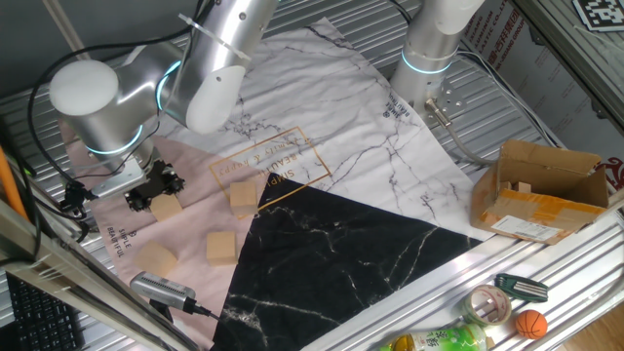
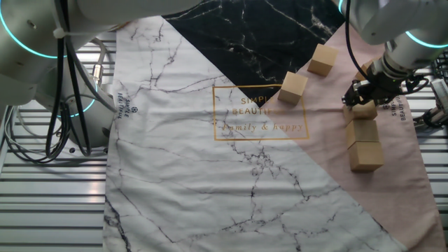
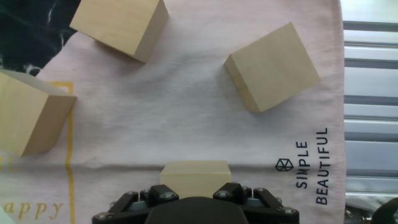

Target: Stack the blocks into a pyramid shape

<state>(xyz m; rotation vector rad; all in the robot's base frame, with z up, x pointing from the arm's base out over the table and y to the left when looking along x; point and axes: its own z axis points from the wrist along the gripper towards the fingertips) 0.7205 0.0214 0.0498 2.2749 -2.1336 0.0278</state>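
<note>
One light wooden block (image 3: 196, 174) sits between my gripper's (image 3: 196, 188) jaws at the bottom of the hand view, low over the pink cloth. My gripper (image 2: 362, 102) is shut on this block (image 2: 362, 112), which stands in line with two more blocks (image 2: 362, 131) (image 2: 366, 155) that touch each other. Three other blocks lie loose ahead of the hand: one at upper left (image 3: 121, 25), one at upper right (image 3: 272, 65), one at the left edge (image 3: 31, 112). In one fixed view the gripper (image 1: 159, 193) holds the block (image 1: 169, 208) at the cloth's left side.
A patterned cloth (image 1: 331, 146) of white, pink and black marble covers the table. A brown cardboard box (image 1: 541, 190) stands at the right. A grey handle tool (image 1: 161, 288) lies by the cloth's near corner. Tape, a small ball and a bottle (image 1: 439, 339) lie along the front rail. A second arm's base (image 1: 434, 49) stands behind.
</note>
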